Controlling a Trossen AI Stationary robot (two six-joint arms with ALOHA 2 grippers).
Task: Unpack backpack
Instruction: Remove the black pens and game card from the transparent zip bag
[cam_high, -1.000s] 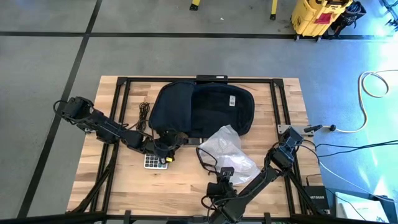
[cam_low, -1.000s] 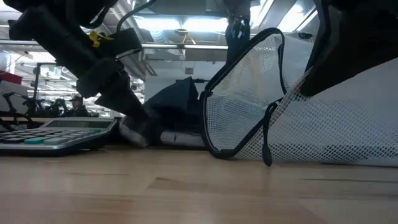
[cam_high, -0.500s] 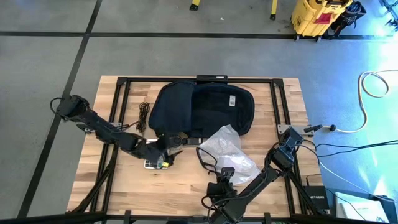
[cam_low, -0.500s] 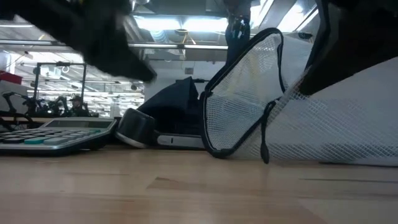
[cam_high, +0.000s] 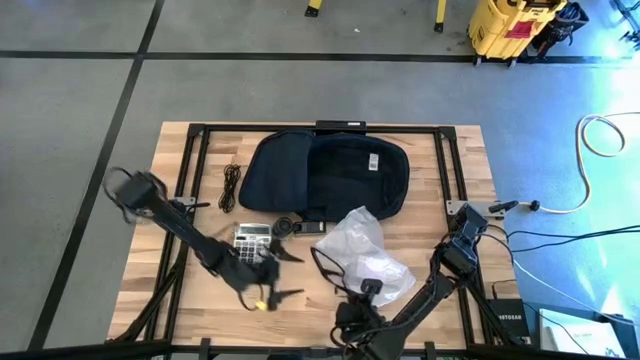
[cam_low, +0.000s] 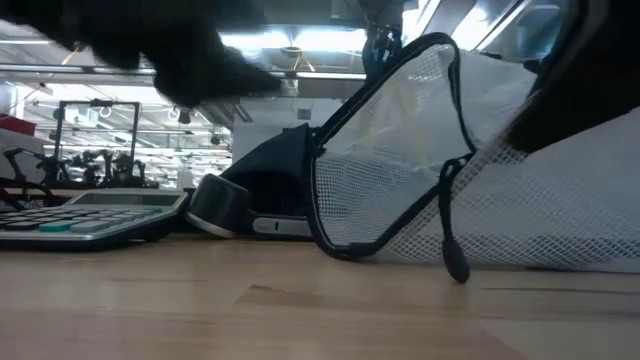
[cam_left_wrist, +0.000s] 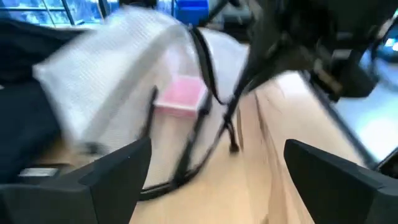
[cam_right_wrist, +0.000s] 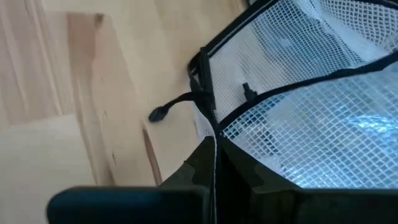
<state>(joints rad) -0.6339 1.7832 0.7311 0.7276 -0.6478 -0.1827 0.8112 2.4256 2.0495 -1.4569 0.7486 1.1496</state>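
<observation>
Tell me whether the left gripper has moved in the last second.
Yes. In the high view the left gripper has pulled back from the backpack, past the calculator, toward the table's near edge.

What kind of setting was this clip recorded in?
Probably a workshop or lab hall: a wooden table stands on a grey concrete floor marked with dark lines, a yellow machine sits nearby, and ceiling strip lights show behind.

A grey calculator (cam_high: 249, 236) with dark keys lies at the wooden table's (cam_high: 300, 310) centre-left; a small black round object (cam_high: 287, 226) sits at its three o'clock. A clear mesh pouch (cam_high: 366, 250) lies at five o'clock from centre; a coiled black cable (cam_high: 231, 186) at ten.
</observation>
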